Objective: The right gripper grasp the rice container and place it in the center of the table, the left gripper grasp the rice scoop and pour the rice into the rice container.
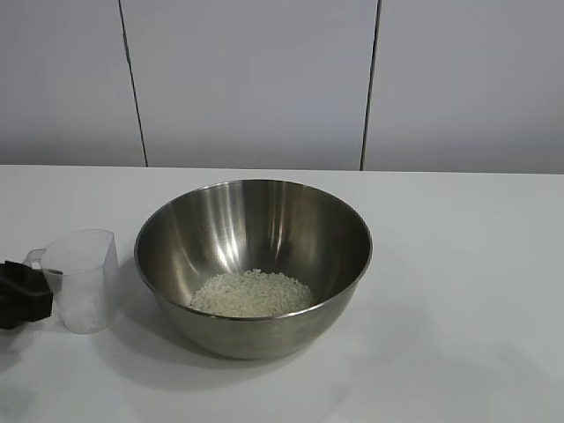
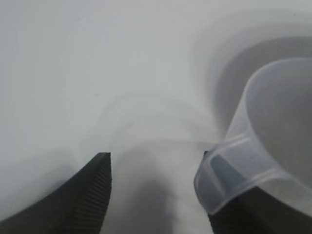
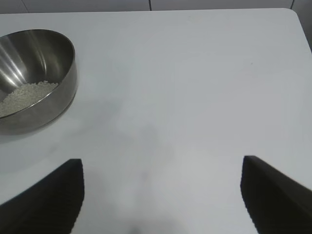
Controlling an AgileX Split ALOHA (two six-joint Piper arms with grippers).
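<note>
The left hand [image 2: 156, 195] is sitting wide open beside the cup's [image 1: 84, 280] tab (thin, light plastic, best pinched there). The cup is standing empty beside the steel bowl [image 1: 253, 264], rice [image 1: 253, 293] inside. The right hand [image 3: 163, 195] is hovering open, well apart.

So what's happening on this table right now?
The white rice already lies in the big round stainless-steel bowl at mid-table. The small translucent plastic measuring cup stands upright and empty beside it, its tab handle next to the open left gripper. The right gripper hangs open over bare white tabletop, holding nothing.
</note>
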